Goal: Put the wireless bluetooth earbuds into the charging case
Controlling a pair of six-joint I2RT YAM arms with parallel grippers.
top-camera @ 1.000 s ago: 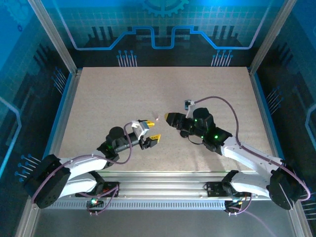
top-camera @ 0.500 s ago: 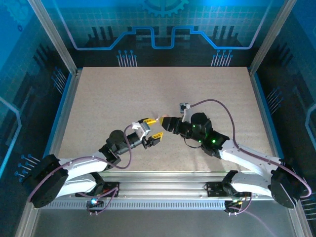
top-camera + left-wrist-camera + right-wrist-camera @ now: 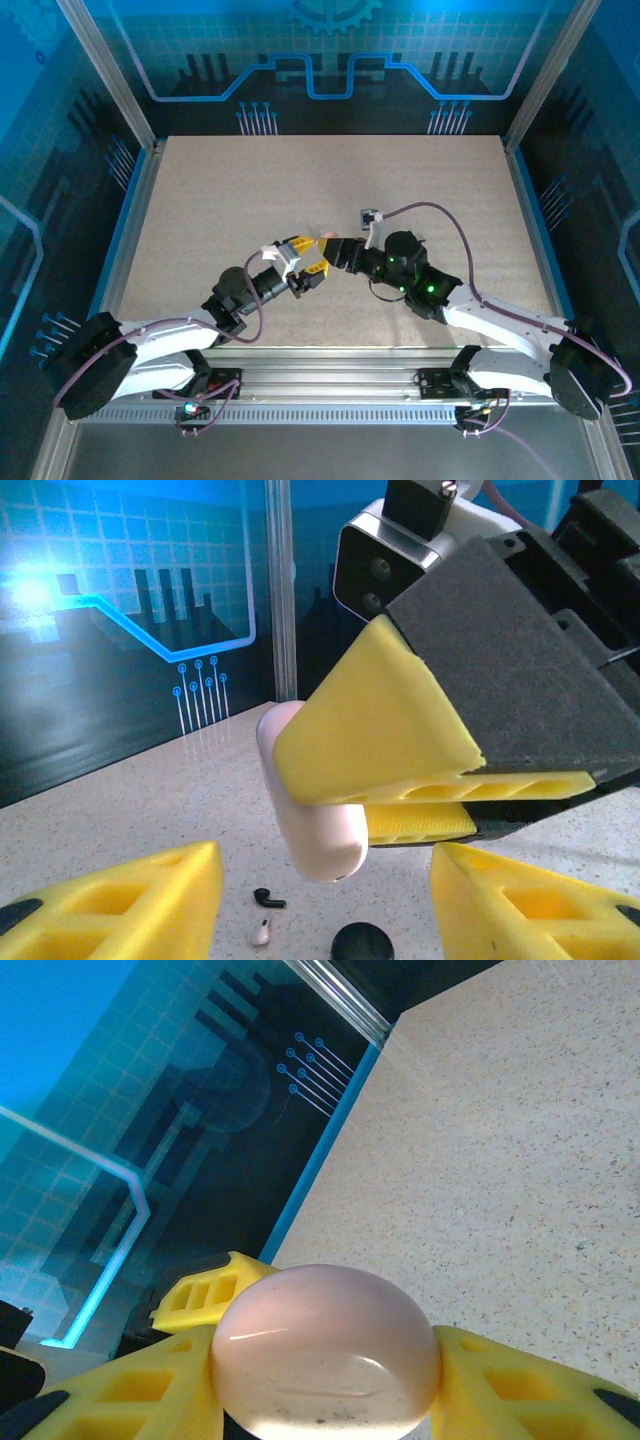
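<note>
1. First, nearest the left wrist camera, we count two yellow fingers point(image 3: 130, 905) of the left gripper point(image 3: 308, 257). They stand apart with nothing between them.
2. Just beyond, two earbuds lie on the table point(image 3: 120, 800): one black earbud point(image 3: 267, 897) and, at its 6 o'clock, one pale earbud point(image 3: 259, 933).
3. One black case point(image 3: 362, 943) sits on the table at the pale earbud's 3 o'clock.
4. Nearer than these, one pink case point(image 3: 310, 820) hangs clear of the table, at 12 o'clock from both earbuds.
5. The right gripper point(image 3: 332, 246) is clamped on that pink case, one yellow finger on each side.
6. From above, we see the two grippers meeting near the table's middle, the left at the right's 8 o'clock.
</note>
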